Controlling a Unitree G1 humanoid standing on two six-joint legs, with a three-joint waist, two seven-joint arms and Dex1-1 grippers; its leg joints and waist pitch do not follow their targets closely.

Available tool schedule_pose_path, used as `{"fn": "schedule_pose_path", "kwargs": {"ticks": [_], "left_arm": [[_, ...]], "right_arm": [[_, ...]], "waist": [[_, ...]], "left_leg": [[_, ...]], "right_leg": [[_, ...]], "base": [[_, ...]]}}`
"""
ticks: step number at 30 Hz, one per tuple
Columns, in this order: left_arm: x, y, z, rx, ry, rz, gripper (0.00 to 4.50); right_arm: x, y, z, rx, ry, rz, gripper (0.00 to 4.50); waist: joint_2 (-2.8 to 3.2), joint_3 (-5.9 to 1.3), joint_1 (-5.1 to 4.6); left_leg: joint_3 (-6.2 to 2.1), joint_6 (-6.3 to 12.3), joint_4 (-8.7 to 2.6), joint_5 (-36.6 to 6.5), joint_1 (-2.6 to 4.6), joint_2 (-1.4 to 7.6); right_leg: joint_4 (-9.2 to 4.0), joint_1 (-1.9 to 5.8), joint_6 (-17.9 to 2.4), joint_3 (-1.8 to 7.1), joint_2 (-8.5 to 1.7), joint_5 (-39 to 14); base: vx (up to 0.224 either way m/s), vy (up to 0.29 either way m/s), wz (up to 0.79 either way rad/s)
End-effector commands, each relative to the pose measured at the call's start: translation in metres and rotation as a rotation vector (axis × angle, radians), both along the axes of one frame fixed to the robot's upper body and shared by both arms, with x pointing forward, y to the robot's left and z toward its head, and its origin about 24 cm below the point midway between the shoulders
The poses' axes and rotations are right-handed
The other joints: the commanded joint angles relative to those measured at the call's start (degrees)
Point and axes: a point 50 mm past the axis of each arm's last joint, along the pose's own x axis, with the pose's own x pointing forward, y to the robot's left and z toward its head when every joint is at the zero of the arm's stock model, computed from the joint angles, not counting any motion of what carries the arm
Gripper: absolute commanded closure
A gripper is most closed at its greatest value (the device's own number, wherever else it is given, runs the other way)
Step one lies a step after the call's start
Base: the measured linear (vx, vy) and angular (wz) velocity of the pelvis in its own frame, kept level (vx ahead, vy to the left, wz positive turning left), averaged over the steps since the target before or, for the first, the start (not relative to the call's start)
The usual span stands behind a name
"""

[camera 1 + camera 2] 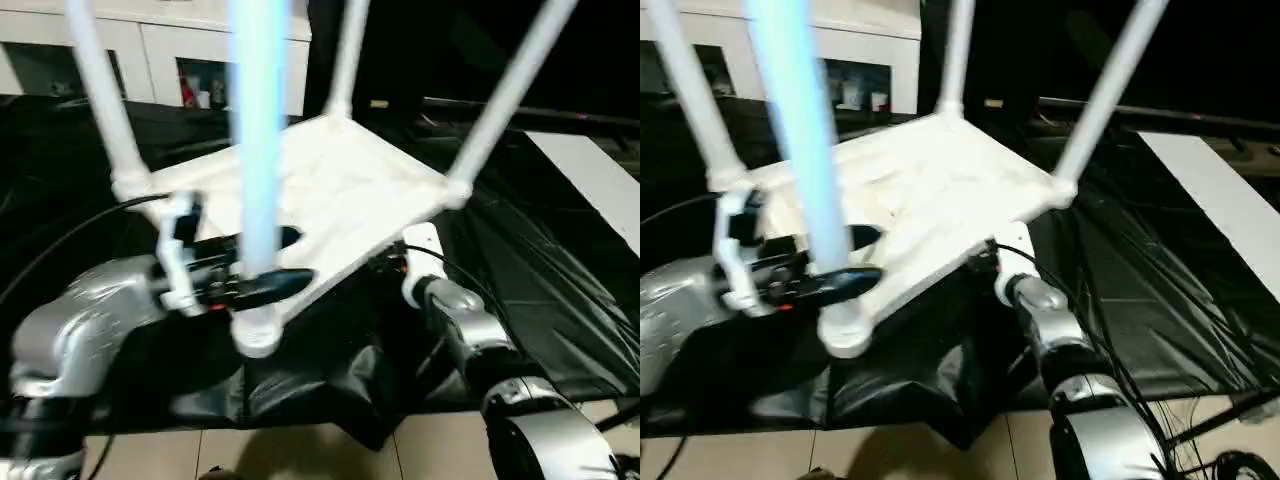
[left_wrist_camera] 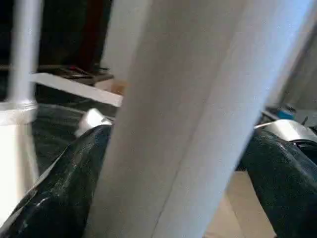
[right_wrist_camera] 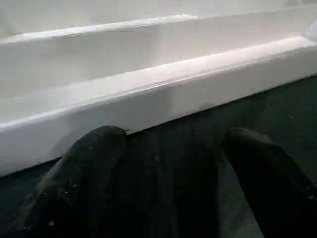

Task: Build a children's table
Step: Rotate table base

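Four legs upright in the upturned tabletop's corner sockets.

The white tabletop is seen upside down on the black-sheeted counter, four legs standing up from its corners. The nearest leg is flanked by the left claw, fingers spread. The right forearm is stretched toward the tabletop's near right edge.

Smooth white plastic tabletop; glossy black sheet
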Motion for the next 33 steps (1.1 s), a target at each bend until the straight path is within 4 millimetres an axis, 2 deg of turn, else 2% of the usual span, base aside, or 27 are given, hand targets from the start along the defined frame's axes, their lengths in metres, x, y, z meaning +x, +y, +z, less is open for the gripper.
{"fn": "schedule_pose_path", "kwargs": {"ticks": [1, 2, 3, 9, 15, 21, 23, 28, 33], "left_arm": [[0.001, -0.023, 0.003, 0.001, -0.034, -0.088, 0.03], [0.001, -0.023, 0.003, 0.001, -0.034, -0.09, 0.03], [0.002, -0.033, 0.003, -0.006, -0.033, -0.123, 0.03], [0.007, -0.054, 0.006, -0.036, -0.048, -0.161, 0.03], [0.01, -0.072, 0.005, -0.043, -0.061, -0.187, 0.03], [0.014, -0.086, 0.001, -0.033, -0.091, -0.169, 0.03], [0.021, -0.091, -0.001, -0.014, -0.118, -0.115, 0.03], [0.038, -0.088, -0.003, 0.041, -0.171, 0.031, 0.03], [0.056, -0.073, -0.007, 0.117, -0.201, 0.184, 0.03]], "right_arm": [[0.005, 0.021, 0.012, 0.008, -0.042, 0.1, 0.59], [0.005, 0.021, 0.012, 0.008, -0.042, 0.102, 0.59], [0.005, 0.03, 0.014, 0.019, -0.045, 0.146, 0.59], [0.002, 0.05, 0.017, 0.022, -0.056, 0.264, 0.59], [0.002, 0.056, 0.02, 0.063, -0.059, 0.306, 0.59], [0.0, 0.063, 0.023, 0.081, -0.07, 0.38, 0.59], [0.0, 0.063, 0.023, 0.077, -0.073, 0.379, 0.59], [0.004, 0.054, 0.023, 0.05, -0.082, 0.313, 0.59], [0.011, 0.038, 0.026, 0.027, -0.104, 0.223, 0.59]], "waist": [[1.63, -3.25, 0.0], [1.48, -3.25, -0.12], [1.62, -3.37, -0.27], [1.47, -3.5, -1.19], [1.5, -3.54, -1.27], [1.56, -3.47, -1.3], [1.56, -3.41, -1.28], [1.56, -3.53, -1.23], [1.75, -3.46, -1.1]], "left_leg": [[-0.89, -5.77, -4.7, -19.6, 1.56, 1.23], [-0.88, -5.69, -4.71, -19.46, 1.45, 1.19], [-0.93, -5.62, -4.67, -18.96, 1.33, 1.12], [-0.89, -4.55, -4.53, -16.48, 1.01, 1.13], [-0.8, -3.6, -4.41, -15.78, 1.21, 1.23], [-0.91, -3.45, -4.51, -17.17, 1.19, 1.36], [-0.88, -3.12, -4.51, -17.41, 1.32, 1.37], [-0.98, -2.95, -4.5, -16.87, 1.28, 1.43], [-0.9, -2.81, -4.44, -16.84, 1.38, 1.36]], "right_leg": [[-4.21, 1.65, -8.2, 2.07, -2.92, -16.19], [-4.22, 1.7, -8.24, 2.06, -2.84, -16.09], [-4.1, 1.86, -8.41, 2.01, -2.83, -15.27], [-3.85, 2.21, -9.96, 1.95, -2.79, -11.64], [-3.77, 2.28, -11.24, 1.94, -2.76, -9.4], [-4.01, 2.33, -11.27, 1.94, -2.9, -11.23], [-4.19, 2.18, -11.48, 1.95, -2.86, -11.48], [-4.13, 2.31, -11.36, 1.95, -3.01, -11.13], [-4.08, 2.19, -11.77, 1.93, -2.99, -10.64]], "base": [[0.0, 0.0, 0.0], [0.0, 0.0, 0.0], [0.0, 0.0, 0.0], [0.0, 0.0, 0.0], [0.0, 0.0, 0.0], [0.0, 0.0, 0.0], [0.0, 0.0, 0.0], [0.0, 0.0, 0.0], [0.0, 0.0, 0.0]]}}
